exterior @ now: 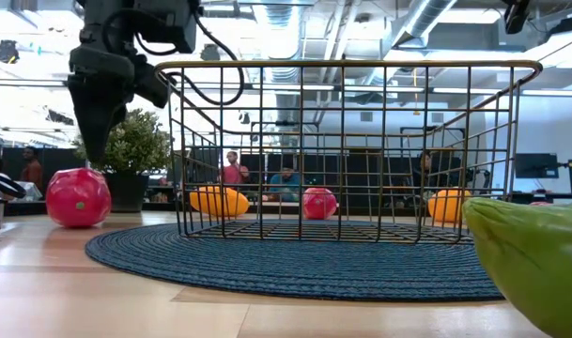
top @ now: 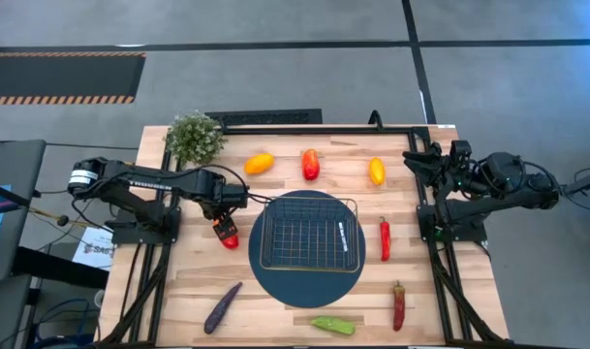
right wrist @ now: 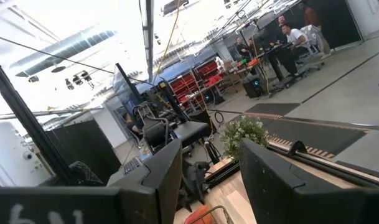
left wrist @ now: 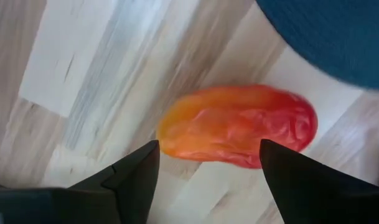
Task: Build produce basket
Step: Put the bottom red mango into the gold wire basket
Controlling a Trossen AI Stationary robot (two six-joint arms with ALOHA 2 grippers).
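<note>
1. The left gripper [top: 224, 225] is lowered over a red-orange pepper [top: 227, 234] on the tabletop, just off the left edge of the round blue mat [top: 307, 288]. Its fingers [left wrist: 130, 180] stand apart, still above the pepper, not closed on it.
2. The wire basket [top: 308, 234] sits on the blue mat at the middle of the tabletop and holds nothing.
3. Along the far edge of the tabletop lie an orange pepper [top: 260, 163], a red pepper [top: 310, 164] and a yellow-orange pepper [top: 376, 171]. A potted plant [top: 194, 139] stands at the far left corner.
4. A thin red chili [top: 385, 238] lies right of the mat. A dark red pepper [top: 399, 305] lies near the front right corner.
5. A green pepper [top: 333, 325] lies at the front edge. A purple vegetable [top: 222, 306] lies toward the front left.
6. The right gripper [top: 418, 160] waits raised at the far right edge of the tabletop, its fingers [right wrist: 270, 180] somewhat apart and holding nothing.
</note>
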